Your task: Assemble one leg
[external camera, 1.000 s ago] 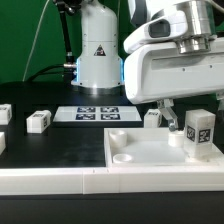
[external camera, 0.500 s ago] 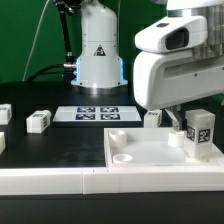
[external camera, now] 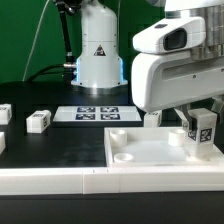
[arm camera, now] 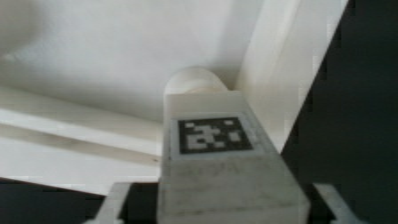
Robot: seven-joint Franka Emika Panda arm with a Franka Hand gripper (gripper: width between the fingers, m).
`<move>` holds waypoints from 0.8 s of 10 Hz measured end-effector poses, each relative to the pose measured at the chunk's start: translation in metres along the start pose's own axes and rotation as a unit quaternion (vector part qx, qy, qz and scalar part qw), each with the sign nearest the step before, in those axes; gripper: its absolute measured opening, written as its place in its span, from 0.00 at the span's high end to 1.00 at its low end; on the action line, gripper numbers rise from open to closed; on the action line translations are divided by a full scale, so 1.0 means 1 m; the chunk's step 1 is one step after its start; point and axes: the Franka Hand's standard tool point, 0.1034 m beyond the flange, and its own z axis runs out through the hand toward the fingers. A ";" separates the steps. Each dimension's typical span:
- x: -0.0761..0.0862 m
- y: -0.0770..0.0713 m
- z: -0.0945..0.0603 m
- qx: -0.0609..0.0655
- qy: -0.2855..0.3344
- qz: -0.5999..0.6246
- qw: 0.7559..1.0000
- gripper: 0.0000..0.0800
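My gripper (external camera: 197,121) is shut on the leg (external camera: 204,131), a small white block with a black-and-white tag on its face. It holds the leg upright over the corner of the large white plate (external camera: 150,152) on the exterior view's right. In the wrist view the leg (arm camera: 217,150) fills the middle, between my gripper's (arm camera: 217,206) fingers (arm camera: 125,205). Its far end points at a round corner socket (arm camera: 199,78) of the plate (arm camera: 89,60). I cannot tell whether the leg touches the socket.
Other white legs lie on the black table: one at the left (external camera: 38,121), one at the left edge (external camera: 3,114), one behind the plate (external camera: 152,117). The marker board (external camera: 97,113) lies in front of the robot base (external camera: 98,55).
My gripper has turned with the leg, staying over the plate's right corner. The other parts have not moved.
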 end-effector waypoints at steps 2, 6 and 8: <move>0.000 0.001 0.000 0.000 0.000 0.016 1.000 0.63; -0.002 0.004 0.001 0.004 0.017 0.232 0.973 0.63; -0.003 0.006 0.001 0.005 0.017 0.354 0.935 0.63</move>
